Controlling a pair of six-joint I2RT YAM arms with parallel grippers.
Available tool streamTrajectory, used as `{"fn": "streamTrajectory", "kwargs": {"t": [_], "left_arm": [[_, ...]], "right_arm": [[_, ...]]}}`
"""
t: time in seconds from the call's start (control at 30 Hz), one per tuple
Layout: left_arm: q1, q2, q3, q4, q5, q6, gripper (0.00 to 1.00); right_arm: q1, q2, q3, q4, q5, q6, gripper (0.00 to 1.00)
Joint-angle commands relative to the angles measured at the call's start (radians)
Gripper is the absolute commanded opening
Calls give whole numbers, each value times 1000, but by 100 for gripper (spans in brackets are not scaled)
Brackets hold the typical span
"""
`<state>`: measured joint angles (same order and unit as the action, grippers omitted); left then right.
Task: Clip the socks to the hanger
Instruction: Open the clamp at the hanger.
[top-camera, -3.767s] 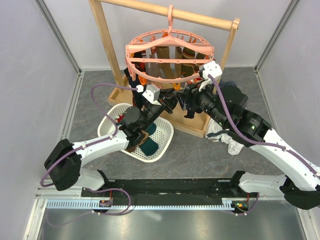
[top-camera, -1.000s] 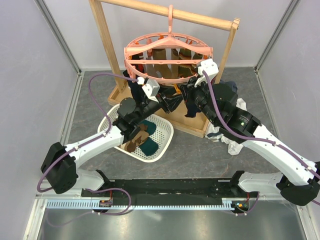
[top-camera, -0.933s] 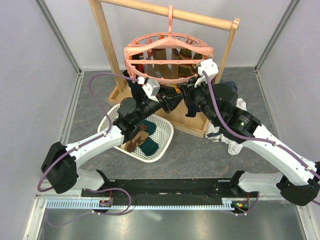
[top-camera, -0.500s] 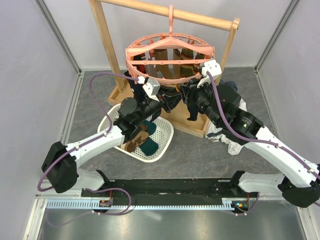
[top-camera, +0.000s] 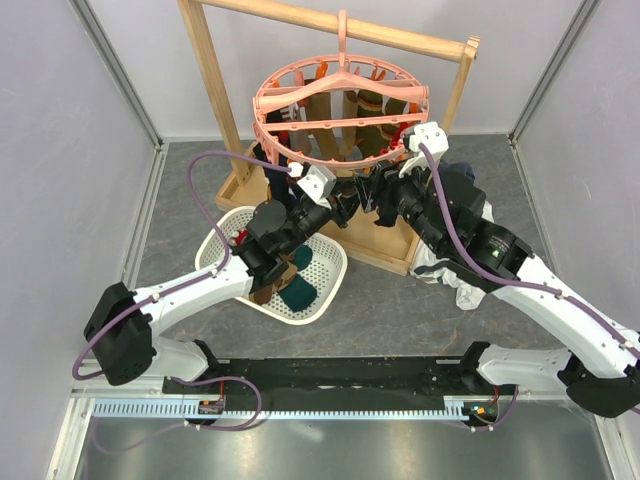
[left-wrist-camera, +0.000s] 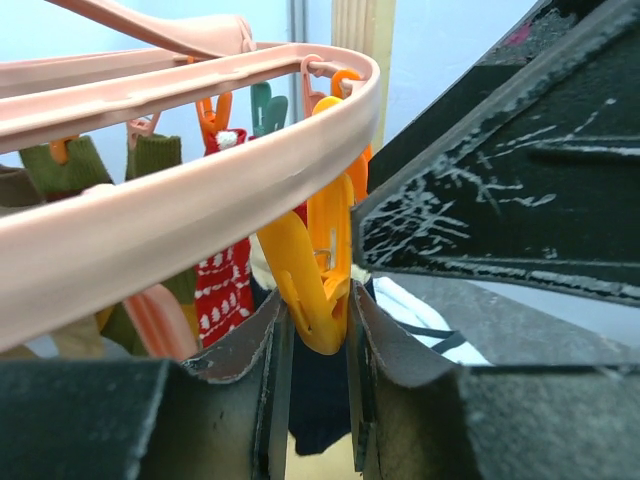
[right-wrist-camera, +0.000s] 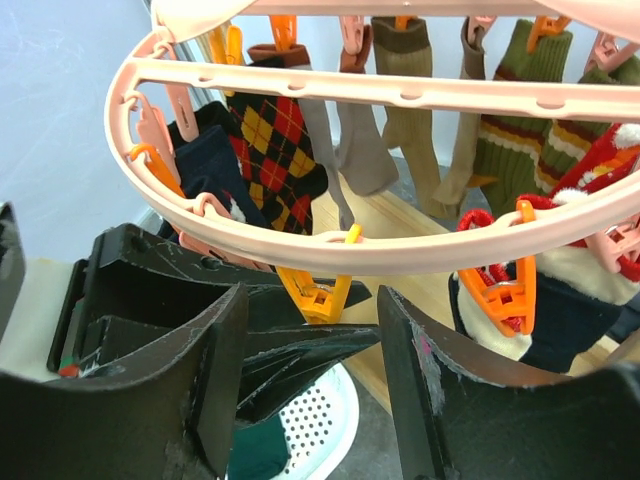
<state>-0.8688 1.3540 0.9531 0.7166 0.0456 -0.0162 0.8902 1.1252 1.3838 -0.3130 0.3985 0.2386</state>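
Teal and brown socks (top-camera: 300, 297) unmoved in white basket (top-camera: 328, 285), lower centre-left overhead | left gripper (left-wrist-camera: 318, 310) is still at the near rim of the hanger (right-wrist-camera: 420, 243), clamped on a yellow clip (left-wrist-camera: 322, 250), likely opening it for a sock | right gripper (right-wrist-camera: 312, 310) fingers apart just below that clip, no sock seen.

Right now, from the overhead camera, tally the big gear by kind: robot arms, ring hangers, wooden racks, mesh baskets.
Robot arms: 2, left arm and right arm
Ring hangers: 1
Wooden racks: 1
Mesh baskets: 1
Total: 5
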Motion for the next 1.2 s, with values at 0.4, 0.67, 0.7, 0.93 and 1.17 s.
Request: {"fn": "streamTrajectory", "kwargs": {"t": [0.4,0.67,0.7,0.93,1.17], "left_arm": [[-50,14,44,-16,-90,165,2],[-50,19,47,-23,-95,156,2],[-49,19,49,-28,-98,153,3],[-50,-1,47,-52,-113,127,26],[-50,-76,35,-163,-148,52,67]], "right_arm": [[3,96,90,0,69,22,60],[1,94,87,11,76,27,34],[1,93,84,11,74,28,26],[0,79,70,11,76,31,0],[0,64,44,14,82,30,0]]}}
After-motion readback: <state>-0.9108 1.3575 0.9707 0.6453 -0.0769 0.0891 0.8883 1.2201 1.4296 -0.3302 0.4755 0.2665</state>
